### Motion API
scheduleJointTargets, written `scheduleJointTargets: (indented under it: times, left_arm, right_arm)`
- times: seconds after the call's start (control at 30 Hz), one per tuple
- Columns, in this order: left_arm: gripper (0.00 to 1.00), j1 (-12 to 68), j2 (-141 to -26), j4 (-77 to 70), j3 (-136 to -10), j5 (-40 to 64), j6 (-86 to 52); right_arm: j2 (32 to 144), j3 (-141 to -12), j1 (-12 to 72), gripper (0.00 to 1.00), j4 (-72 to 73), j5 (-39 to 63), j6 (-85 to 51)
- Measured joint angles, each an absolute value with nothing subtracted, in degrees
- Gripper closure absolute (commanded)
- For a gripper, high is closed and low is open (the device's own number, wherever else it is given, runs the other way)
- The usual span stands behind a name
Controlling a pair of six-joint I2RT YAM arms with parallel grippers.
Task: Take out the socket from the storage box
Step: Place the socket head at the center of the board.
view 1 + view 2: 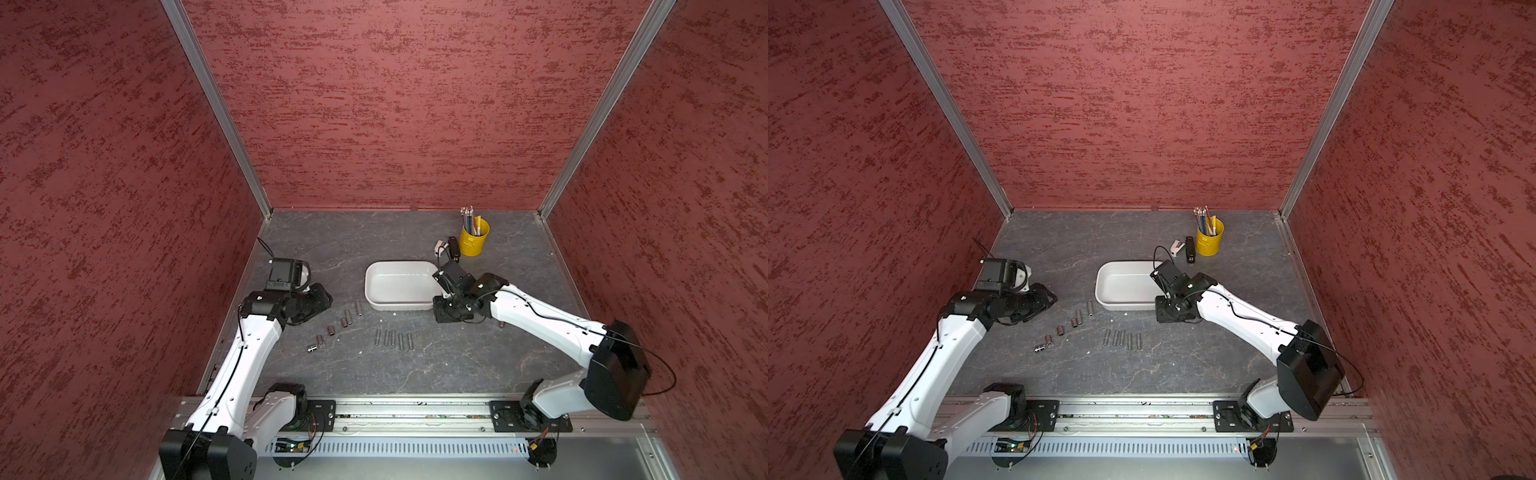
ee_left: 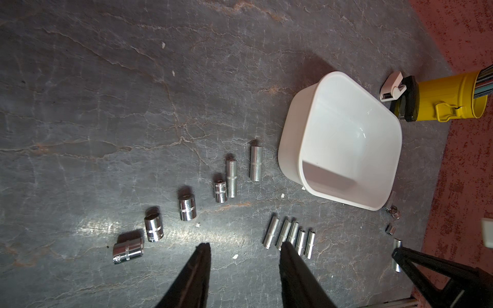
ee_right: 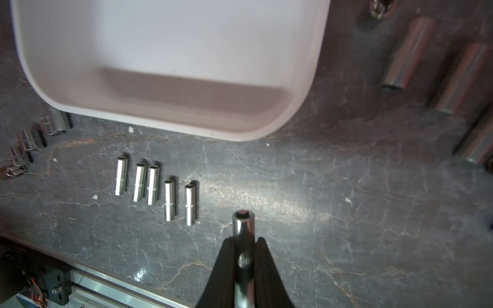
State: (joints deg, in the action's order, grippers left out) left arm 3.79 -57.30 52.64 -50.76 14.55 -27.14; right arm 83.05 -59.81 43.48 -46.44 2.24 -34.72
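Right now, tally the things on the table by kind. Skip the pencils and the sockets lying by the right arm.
Sockets: 11, six in a slanted line, five in the straight row
White tub: 1
Yellow bucket: 1
Staplers: 2, black stapler and white stapler
Total: 15

Soft, even light fills both top views, the red walls glowing, shadows faint. In the wrist views a bright glare streak washes over the slate table. The storage box holds a pinkish shadow along its inner wall. Loose sockets at the right wrist view's edge smear out of focus; the socket nearest the lens blurs at its near end.
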Motion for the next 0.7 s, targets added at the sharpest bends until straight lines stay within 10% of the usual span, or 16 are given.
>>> scheduleJointTargets:
  times: [0.7]
  left_arm:
    - [0.55,3.8,-57.2,52.6,-50.8,14.5,-27.1]
  right_arm:
    - [93.9,-53.1,52.0,0.93,-30.1,1.9,-45.9]
